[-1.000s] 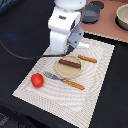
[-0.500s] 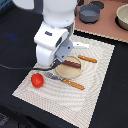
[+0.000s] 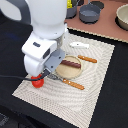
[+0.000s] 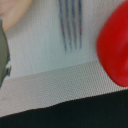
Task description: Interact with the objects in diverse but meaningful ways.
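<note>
- The tomato (image 3: pixel 36 82) is seen as a red shape on the placemat (image 3: pixel 100 70), close to the mat's edge on the exterior view's left, and it is partly covered by the arm's white housing.
- The gripper (image 3: pixel 46 74) is found low over the mat, directly above and just beside the tomato; its jaws are wide apart.
- In the wrist view the tomato (image 4: pixel 116 44) fills one side of the picture as a large blurred red mass, which places it very near the camera; contact with a finger cannot be made out.
- Fork prongs (image 4: pixel 71 25) are shown in the wrist view lying on the woven mat (image 4: pixel 45 55), near the tomato but apart from it.
- A pale plate (image 3: pixel 64 72) rests on the mat just beside the gripper, and a brown sausage stick (image 3: pixel 71 63) lies across it.
- A wooden-handled utensil (image 3: pixel 75 84) lies on the mat next to the plate, on the near side.
- A knife with a wooden handle (image 3: pixel 87 59) lies beyond the plate, and a white fish shape (image 3: pixel 79 45) lies further back on the mat.
- A grey pot (image 3: pixel 90 13) stands off the mat on the brown surface at the rear, well apart from the gripper.
</note>
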